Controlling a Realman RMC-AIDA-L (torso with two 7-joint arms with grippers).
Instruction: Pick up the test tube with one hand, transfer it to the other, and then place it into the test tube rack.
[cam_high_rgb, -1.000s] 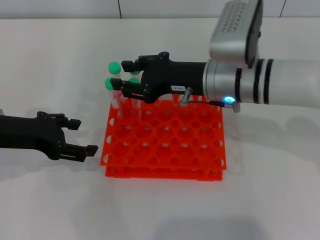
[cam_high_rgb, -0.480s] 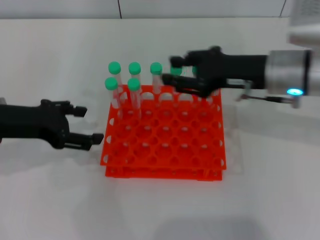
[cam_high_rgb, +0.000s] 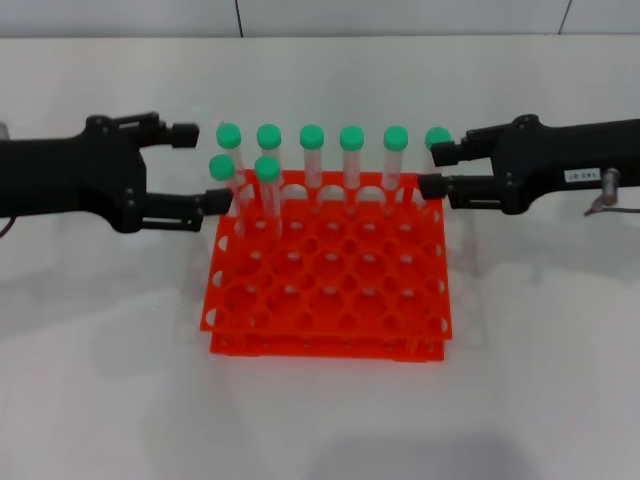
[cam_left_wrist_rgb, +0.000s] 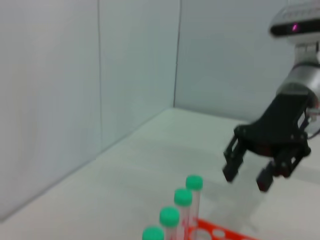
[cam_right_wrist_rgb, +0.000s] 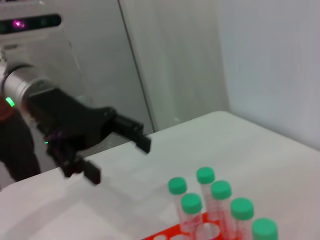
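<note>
The orange-red test tube rack (cam_high_rgb: 325, 346) sits mid-table. Several green-capped test tubes (cam_high_rgb: 311, 137) stand upright along its back row, and two more (cam_high_rgb: 266, 168) in the second row at the left. I cannot tell the task's tube from the others. My left gripper (cam_high_rgb: 203, 167) is open at the rack's back left corner, with nothing between its fingers. The labelled right gripper (cam_high_rgb: 435, 170) is open and empty at the back right corner, next to the last tube (cam_high_rgb: 437, 136). The left wrist view shows the right gripper (cam_left_wrist_rgb: 246, 178) beyond the caps (cam_left_wrist_rgb: 183, 197). The right wrist view shows the left gripper (cam_right_wrist_rgb: 117, 157).
The white tabletop (cam_high_rgb: 320, 420) spreads bare in front of the rack and to both sides. A pale wall (cam_high_rgb: 300, 15) runs behind the table. Most rack holes in the front rows hold nothing.
The right gripper drew back rightward, from the rack's back left tubes to beyond its right edge. The left gripper moved mostly up beside the rack's left side.
</note>
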